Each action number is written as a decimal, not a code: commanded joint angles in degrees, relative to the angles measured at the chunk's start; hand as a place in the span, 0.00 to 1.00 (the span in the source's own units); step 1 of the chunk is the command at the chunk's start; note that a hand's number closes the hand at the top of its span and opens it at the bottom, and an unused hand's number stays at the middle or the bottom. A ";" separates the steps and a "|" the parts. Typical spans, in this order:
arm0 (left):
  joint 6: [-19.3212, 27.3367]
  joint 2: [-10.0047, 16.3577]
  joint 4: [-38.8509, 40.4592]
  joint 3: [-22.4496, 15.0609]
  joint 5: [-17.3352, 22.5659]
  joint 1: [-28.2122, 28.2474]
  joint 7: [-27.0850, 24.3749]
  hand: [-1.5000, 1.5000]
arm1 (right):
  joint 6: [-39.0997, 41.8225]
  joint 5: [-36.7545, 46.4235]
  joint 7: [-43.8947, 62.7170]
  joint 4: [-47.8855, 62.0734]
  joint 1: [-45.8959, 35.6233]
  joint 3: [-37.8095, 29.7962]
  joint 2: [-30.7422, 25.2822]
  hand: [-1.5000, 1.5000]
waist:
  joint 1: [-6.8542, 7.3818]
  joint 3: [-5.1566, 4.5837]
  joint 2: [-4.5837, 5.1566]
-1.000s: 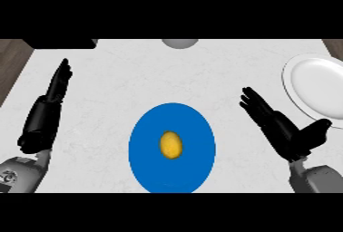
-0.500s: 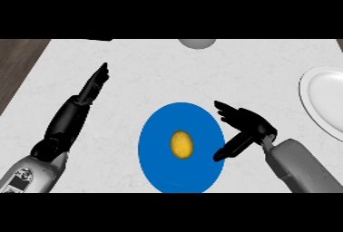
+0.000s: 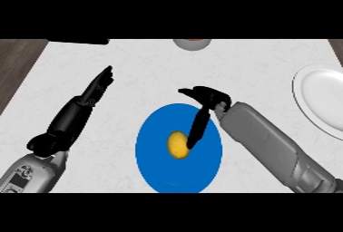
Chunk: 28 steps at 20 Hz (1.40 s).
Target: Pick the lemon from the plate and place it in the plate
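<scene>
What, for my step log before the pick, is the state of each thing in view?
lemon: lying on the blue plate, not lifted.
blue plate: flat on the counter, holding only the lemon.
white plate: at the right edge, partly cut off, visible part bare.
right hand: open, fingers straight, reaching down to the lemon's right side.
left hand: open, resting at the left.

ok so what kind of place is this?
Likely a kitchen counter: a pale marbled worktop, a blue plate holding a lemon, and a white plate at the right edge.
</scene>
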 commanded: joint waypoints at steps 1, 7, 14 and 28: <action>-1.94 1.55 -0.54 2.73 1.99 -0.54 2.14 0.50 | 4.91 0.31 6.27 9.70 -11.15 -0.87 6.62 0.00 | -1.37 0.05 -0.32; -3.31 0.92 2.05 3.79 0.84 2.82 -3.38 0.50 | 11.48 -7.01 16.12 21.68 -16.62 -7.67 13.63 0.00 | -2.35 0.02 -0.36; -4.69 2.07 -1.42 4.72 1.16 5.73 -2.39 0.50 | 23.16 -11.42 21.99 30.72 -23.80 -9.90 12.98 0.00 | -2.01 0.01 -0.46; -5.89 0.02 -0.69 7.56 -0.30 3.57 -0.25 0.50 | 27.14 -7.36 13.43 46.39 -26.95 -11.52 13.34 0.00 | -2.40 0.06 -0.13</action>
